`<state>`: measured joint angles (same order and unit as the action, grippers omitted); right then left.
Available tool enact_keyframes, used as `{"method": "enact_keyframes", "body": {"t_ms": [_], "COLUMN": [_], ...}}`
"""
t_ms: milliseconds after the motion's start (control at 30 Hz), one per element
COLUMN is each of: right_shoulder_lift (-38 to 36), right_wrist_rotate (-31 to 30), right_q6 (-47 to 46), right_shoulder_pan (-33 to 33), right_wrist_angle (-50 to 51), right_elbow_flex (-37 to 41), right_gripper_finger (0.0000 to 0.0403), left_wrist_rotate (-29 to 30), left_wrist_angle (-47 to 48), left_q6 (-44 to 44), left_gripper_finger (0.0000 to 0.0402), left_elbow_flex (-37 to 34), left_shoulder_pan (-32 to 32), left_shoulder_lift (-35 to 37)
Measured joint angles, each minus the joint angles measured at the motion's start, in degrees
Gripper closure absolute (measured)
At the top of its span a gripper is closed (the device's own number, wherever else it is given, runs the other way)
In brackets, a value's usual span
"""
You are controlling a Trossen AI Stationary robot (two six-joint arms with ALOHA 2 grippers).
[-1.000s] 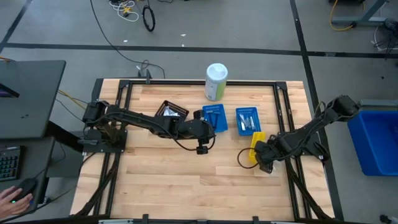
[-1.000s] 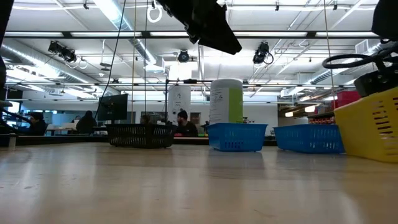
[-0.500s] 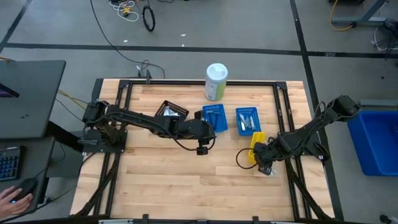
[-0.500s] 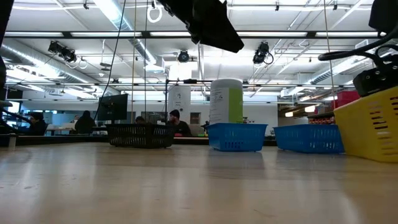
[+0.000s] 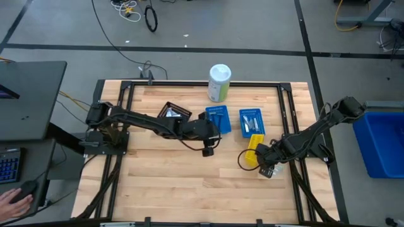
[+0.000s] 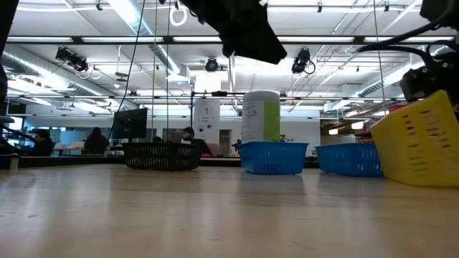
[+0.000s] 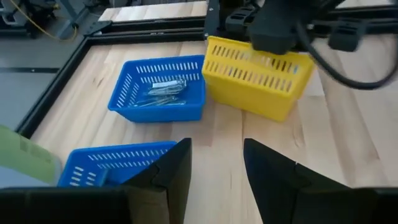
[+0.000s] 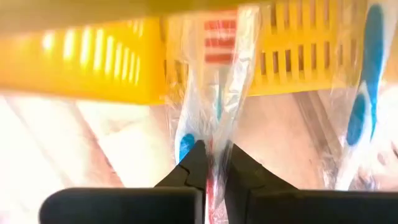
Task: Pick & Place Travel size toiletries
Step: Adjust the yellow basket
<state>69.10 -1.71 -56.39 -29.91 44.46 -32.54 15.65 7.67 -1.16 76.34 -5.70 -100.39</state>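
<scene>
Wrapped toothbrush (image 8: 213, 93) pinched in right claw (image 8: 213, 163) at yellow bin (image 5: 254, 150).

Another wrapped brush (image 8: 359, 106) alongside, more toiletries (image 7: 163, 92) in a blue bin (image 7: 158, 91). Left claw (image 7: 216, 163) spread, empty, hovering mid-bench (image 5: 170, 183) nr the blue bins. Prob mid-task: some sorted, this one not yet placed, unclear how many left.

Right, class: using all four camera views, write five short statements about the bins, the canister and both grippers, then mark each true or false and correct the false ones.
1. The right gripper pinches a wrapped toothbrush. True.
2. The yellow bin sits flat. False: the low view shows it tilted.
3. The canister lies on its side. False: upright.
4. The left gripper is open and holds nothing. True.
5. Three blue bins are on the table. False: two, plus a black bin.
</scene>
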Motion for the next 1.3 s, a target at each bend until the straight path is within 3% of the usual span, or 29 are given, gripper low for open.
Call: {"method": "enact_keyframes", "body": {"t_ms": [233,400,600,800,1000,1300], "right_shoulder_lift": [0.2,0.2,0.3,0.2,0.6,0.5], "right_wrist_rotate": [-1.2,-1.3,-2.5,-2.7,-2.7,-2.6], "right_q6": [-1.1,-2.2,-1.6,-1.6,-3.0,-9.5], "right_shoulder_pan": [0.0,0.0,0.2,0.4,1.1,2.2], "right_wrist_angle": [-0.1,0.0,-0.2,-0.8,-2.3,-2.9], "right_elbow_flex": [-0.4,-0.3,-0.3,-0.3,-0.3,-0.3], "right_gripper_finger": [0.0371,0.0371,0.0371,0.0371,0.0371,0.0371], "left_wrist_rotate": [-7.3,-8.3,-13.7,-17.9,-16.3,-18.5], "left_wrist_angle": [-17.2,-26.6,-36.0,-34.2,-29.0,-26.2], "left_q6": [3.5,1.7,0.1,-1.1,1.4,-2.8], "left_gripper_finger": [0.0249,0.0249,0.0249,0.0249,0.0249,0.0249], "left_elbow_flex": [0.1,0.8,3.0,9.2,15.6,16.7], "left_shoulder_pan": [0.1,0.5,0.5,0.7,0.8,1.0], "left_shoulder_lift": [-6.9,-14.3,-20.5,-26.7,-31.5,-33.2]}}
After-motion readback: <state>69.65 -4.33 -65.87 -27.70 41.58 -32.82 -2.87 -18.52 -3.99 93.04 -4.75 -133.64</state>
